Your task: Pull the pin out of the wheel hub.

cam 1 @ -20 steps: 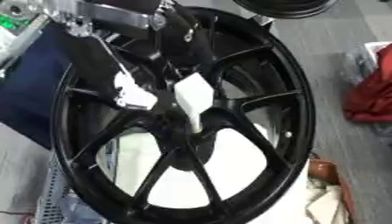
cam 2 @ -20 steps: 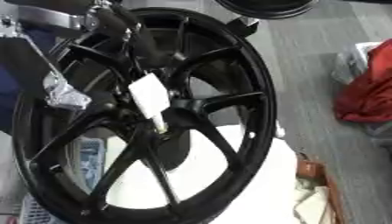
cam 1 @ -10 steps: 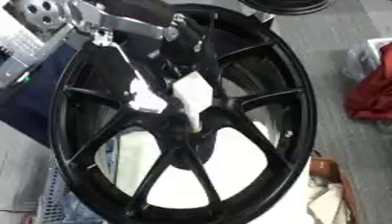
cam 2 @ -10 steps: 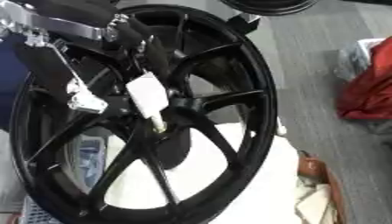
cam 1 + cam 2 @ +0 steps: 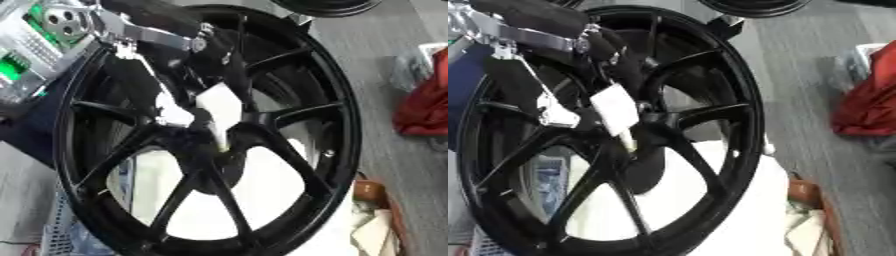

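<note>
Pin (image 5: 216, 141) points down-right into wheel hub (image 5: 214, 150), left hand (image 5: 188, 107) gripping.

a workshop or lab floor: grey carpet (image 5: 411, 165), a big black wheel (image 5: 337, 125) lying flat, a second wheel (image 5: 328, 6) behind it, electronics with green lights (image 5: 26, 55) at the left, red cloth (image 5: 424, 107) heaped aside.

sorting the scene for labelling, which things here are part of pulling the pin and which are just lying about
Part of the job:
- black wheel, lying flat
- hub at its centre
- pale pin at the hub
- left robot hand, at the hub with a white tag by its fingers

Lying about:
- red cloth on the floor, right
- brown thing, lower right
- second wheel, top edge
</note>
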Robot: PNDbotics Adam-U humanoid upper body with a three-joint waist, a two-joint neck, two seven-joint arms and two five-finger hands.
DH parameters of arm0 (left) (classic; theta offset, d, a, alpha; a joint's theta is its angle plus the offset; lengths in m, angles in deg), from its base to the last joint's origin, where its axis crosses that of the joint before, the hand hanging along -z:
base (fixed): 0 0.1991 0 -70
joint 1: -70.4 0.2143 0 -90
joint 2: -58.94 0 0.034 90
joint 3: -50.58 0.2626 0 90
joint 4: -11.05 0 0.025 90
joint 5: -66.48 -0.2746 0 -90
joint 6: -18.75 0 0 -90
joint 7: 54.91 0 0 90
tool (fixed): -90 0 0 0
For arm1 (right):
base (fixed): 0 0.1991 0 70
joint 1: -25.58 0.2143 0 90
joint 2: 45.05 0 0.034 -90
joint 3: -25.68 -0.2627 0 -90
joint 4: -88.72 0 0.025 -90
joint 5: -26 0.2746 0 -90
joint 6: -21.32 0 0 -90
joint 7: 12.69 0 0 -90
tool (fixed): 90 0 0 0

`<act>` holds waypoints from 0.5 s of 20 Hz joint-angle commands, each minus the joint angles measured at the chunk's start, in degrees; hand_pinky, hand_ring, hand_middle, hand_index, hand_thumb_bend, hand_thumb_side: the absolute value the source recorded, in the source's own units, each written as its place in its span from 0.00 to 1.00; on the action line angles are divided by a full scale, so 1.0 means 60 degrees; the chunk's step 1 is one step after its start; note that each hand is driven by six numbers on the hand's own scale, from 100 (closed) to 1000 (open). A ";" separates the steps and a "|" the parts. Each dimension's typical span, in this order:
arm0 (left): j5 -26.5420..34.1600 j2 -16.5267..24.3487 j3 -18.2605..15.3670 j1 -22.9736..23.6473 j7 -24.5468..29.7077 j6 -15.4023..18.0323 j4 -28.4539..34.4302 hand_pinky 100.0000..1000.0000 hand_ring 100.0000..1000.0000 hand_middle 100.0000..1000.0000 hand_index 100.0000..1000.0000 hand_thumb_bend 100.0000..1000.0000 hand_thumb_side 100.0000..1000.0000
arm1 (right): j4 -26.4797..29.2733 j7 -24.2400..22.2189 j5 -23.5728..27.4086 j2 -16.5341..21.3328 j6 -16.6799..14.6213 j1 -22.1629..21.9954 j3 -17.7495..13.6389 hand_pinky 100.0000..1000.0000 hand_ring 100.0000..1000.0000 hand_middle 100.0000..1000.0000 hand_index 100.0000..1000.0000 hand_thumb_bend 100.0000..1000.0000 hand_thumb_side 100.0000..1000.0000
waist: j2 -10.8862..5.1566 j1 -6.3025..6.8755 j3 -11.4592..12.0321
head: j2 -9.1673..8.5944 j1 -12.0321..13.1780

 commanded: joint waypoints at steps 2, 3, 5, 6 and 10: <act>-0.0087 0.0072 -0.0134 -0.0159 0.0167 0.0227 -0.0015 0.81 0.79 0.80 0.88 0.13 0.39 | 0.0196 0.0500 0.0153 0.0298 -0.0027 0.0284 -0.0376 0.83 0.74 0.67 0.74 0.00 0.51 | -0.0197 -0.0035 -0.0029 | -0.0094 0.0003; -0.0098 0.0069 -0.0136 -0.0151 0.0167 0.0231 -0.0022 0.81 0.79 0.80 0.88 0.13 0.38 | 0.0216 0.0621 0.0188 0.0314 -0.0033 0.0317 -0.0412 0.83 0.74 0.68 0.74 0.00 0.50 | -0.0203 -0.0035 -0.0037 | -0.0086 0.0014; -0.0117 0.0058 -0.0146 -0.0143 0.0167 0.0240 -0.0036 0.81 0.79 0.80 0.88 0.12 0.37 | 0.0239 0.0757 0.0237 0.0348 -0.0042 0.0358 -0.0444 0.84 0.74 0.68 0.75 0.00 0.50 | -0.0216 -0.0036 -0.0052 | -0.0082 0.0021; -0.0136 0.0051 -0.0154 -0.0141 0.0167 0.0249 -0.0040 0.81 0.79 0.80 0.88 0.12 0.37 | 0.0251 0.0794 0.0256 0.0353 -0.0048 0.0374 -0.0450 0.84 0.74 0.67 0.74 0.00 0.50 | -0.0223 -0.0036 -0.0062 | -0.0081 0.0029; -0.0072 0.0027 -0.0113 -0.0135 0.0167 0.0351 -0.0026 0.81 0.80 0.81 0.86 0.05 0.23 | 0.0262 0.0880 0.0285 0.0350 -0.0033 0.0411 -0.0457 0.84 0.74 0.67 0.74 0.00 0.52 | -0.0242 -0.0030 -0.0087 | -0.0099 0.0036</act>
